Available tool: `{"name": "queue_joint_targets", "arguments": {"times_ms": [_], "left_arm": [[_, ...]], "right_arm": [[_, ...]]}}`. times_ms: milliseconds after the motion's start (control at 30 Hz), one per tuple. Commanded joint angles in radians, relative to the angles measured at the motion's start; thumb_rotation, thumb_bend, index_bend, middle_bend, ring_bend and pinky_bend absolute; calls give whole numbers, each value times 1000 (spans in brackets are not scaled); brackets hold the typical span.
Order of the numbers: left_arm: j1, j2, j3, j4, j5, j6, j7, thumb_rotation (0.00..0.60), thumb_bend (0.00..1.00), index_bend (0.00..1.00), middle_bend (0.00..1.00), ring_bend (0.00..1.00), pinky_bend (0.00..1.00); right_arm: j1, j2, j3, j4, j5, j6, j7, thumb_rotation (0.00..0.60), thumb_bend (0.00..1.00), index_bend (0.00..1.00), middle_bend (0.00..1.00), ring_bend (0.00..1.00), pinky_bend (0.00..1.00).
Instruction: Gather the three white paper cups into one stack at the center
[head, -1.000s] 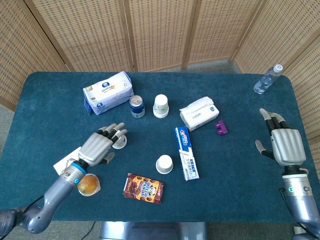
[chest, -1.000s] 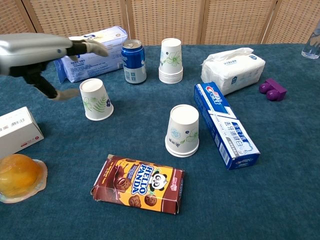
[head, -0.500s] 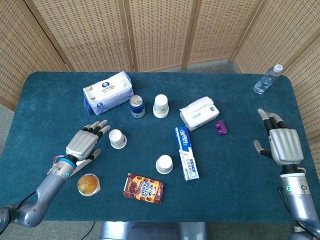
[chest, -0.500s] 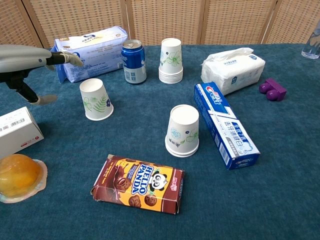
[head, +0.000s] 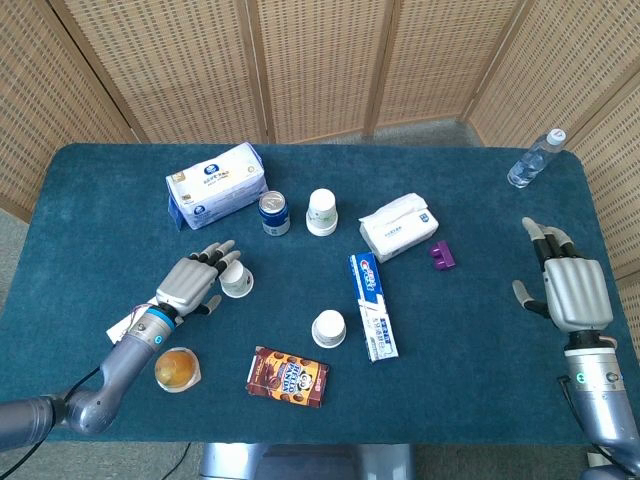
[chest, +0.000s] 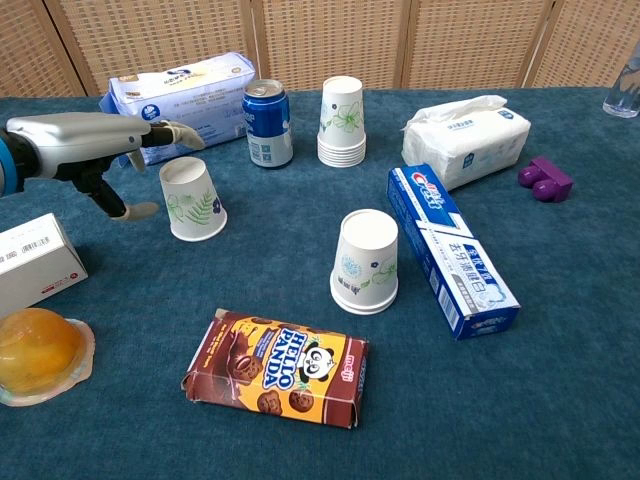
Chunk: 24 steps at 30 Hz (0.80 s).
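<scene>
Item: white paper cups in three spots, all upside down, still scattered, the far ones stacked.
- Near cup (chest: 192, 199): sitting just beside my left hand (head: 192, 283), off its fingertips. I am holding that hand spread and empty, thumb low, fingers high, apparently bracketing the cup for a side grasp.
- Middle cup (chest: 365, 260): sitting well apart to the hand's right, just left of the toothpaste box (chest: 450, 250).
- Far cups (chest: 341, 120): beyond, just past the blue can (chest: 267, 122).
- Right hand (head: 573, 290): I am resting it spread and empty, away from every cup.
</scene>
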Motion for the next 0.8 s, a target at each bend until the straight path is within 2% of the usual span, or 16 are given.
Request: {"name": "queue_joint_targets", "arguments": {"times_ms": [33,133,300,467,800], "left_arm": [[-7,-23,-4,23,13,3,-2,600,465,112,75,210,370],[-13,-40,-3,35,12,-5,3,600,465,167,136,281,432],[-15,-67,-7,52,38,16,6,600,466,313,307,389,529],[-9,-58,-16,28,74,39,-17,600,465,327,327,400,541],[-1,21,-52,-132,179,82,-101,600,465,323,319,400,538]], "right_arm": [[-3,4,1,-2,0,4,4,600,370,2,186,157,526],[-6,8,2,-4,-2,8,8,600,371,3,186,157,526],[-7,10,2,-5,-3,8,9,600,370,3,186,157,526],[-5,8,4,-2,-2,6,12,600,370,3,186,157,526],[6,-3,9,18,11,-12,17,600,372,3,186,157,526]]}}
